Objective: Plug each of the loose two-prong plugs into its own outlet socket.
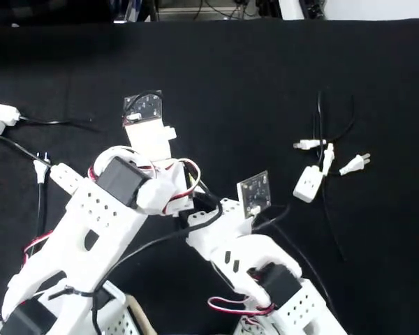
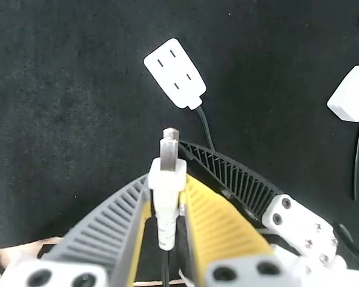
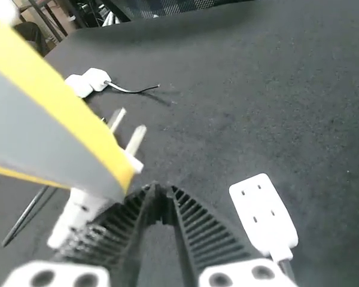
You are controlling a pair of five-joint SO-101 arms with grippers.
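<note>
A black cloth covers the worktop (image 1: 251,84), and the socket block (image 2: 175,73) I am aiming for lies flat on it, slots facing up, with its black cord trailing back toward my arms. My left pincer (image 2: 167,185) is clamped on the body of a two-prong plug (image 2: 166,206). Its prongs (image 2: 169,143) point at the socket block and stand short of its cord end, not touching it. My right pincer (image 3: 160,194) hangs in the air just beside the held plug with its fingers pressed together. I see nothing between them, though the plug is so close that I cannot be sure.

Risks from here, as I judge them:
- The socket block looks loose on the cloth. Nothing seems to pin it, so a push from the plug could slide it away instead of seating the prongs.
- The prongs come in at a slant to the upturned slots. They could catch on the block's face and twist the plug in my grip.
- Both pincers crowd the held plug, so a small sideways correction could knock them together.
</note>
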